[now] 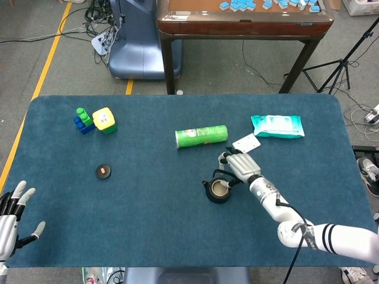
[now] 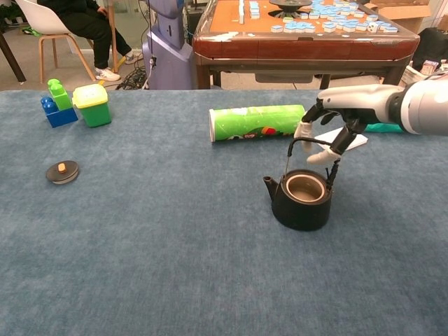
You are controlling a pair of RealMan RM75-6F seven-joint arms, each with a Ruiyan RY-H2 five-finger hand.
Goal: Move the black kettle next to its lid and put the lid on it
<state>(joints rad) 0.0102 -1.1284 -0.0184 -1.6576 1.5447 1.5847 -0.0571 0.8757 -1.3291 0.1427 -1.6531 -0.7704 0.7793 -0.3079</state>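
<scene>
one hand at the black kettle
right hand closing around its handle; left hand spread wide; lid well apart.

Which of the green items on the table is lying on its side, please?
The green tube-shaped can, just beyond the black kettle, lies on its side. The other green pieces, the toy blocks at the far left, stand upright.

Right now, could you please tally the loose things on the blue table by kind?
Kettle: 1
Lid: 1
Green can, lying on its side: 1
Toy block clusters: 1
Wipes pack: 1
White card: 1
Total: 6
</scene>
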